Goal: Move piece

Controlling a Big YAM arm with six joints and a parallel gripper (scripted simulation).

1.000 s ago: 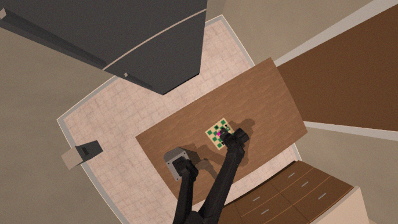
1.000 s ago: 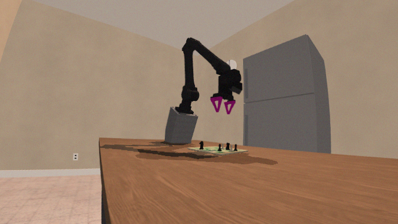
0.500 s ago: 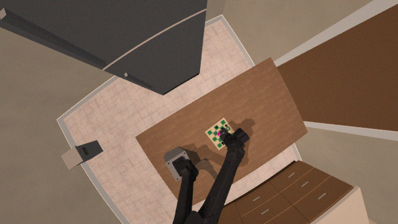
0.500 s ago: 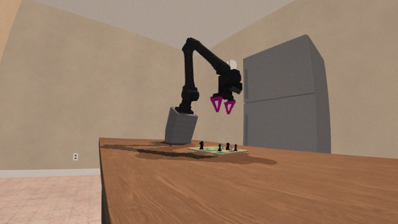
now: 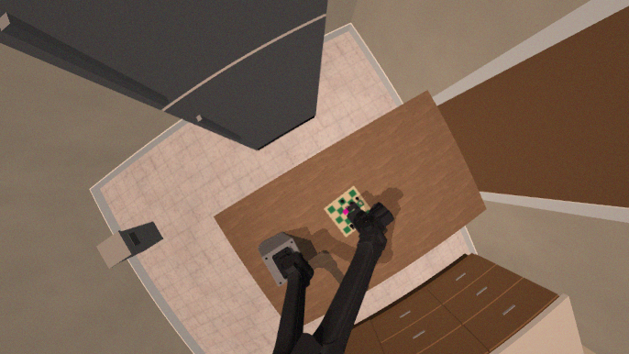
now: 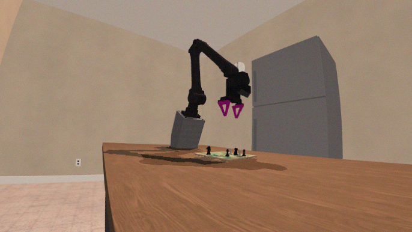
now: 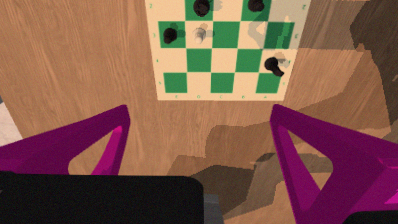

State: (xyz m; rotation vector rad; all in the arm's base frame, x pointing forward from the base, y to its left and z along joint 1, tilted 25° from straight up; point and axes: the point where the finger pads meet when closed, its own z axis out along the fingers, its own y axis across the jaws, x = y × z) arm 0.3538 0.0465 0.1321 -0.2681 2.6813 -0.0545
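Observation:
A small green and cream chessboard (image 7: 156, 75) (image 6: 202, 153) (image 5: 334, 212) lies on the wooden table (image 6: 240, 195) (image 5: 413, 151). In the wrist view it carries black pieces (image 7: 170, 35) (image 7: 201, 7) (image 7: 272, 65) and one pale piece (image 7: 201, 34). The edge letters and digits are too small to read. In the exterior view the pieces (image 6: 208, 149) (image 6: 235, 151) stand upright. My gripper (image 7: 200, 112) (image 6: 230, 112) with magenta fingers is open and empty. It hangs high above the board, over its near edge. In the top view the wrist hides part of the board.
The arm's grey base block (image 6: 187, 132) (image 5: 275, 257) stands on the table beside the board. A grey fridge (image 6: 294, 99) stands behind the table. A drawer cabinet (image 5: 458, 298) stands beside the table.

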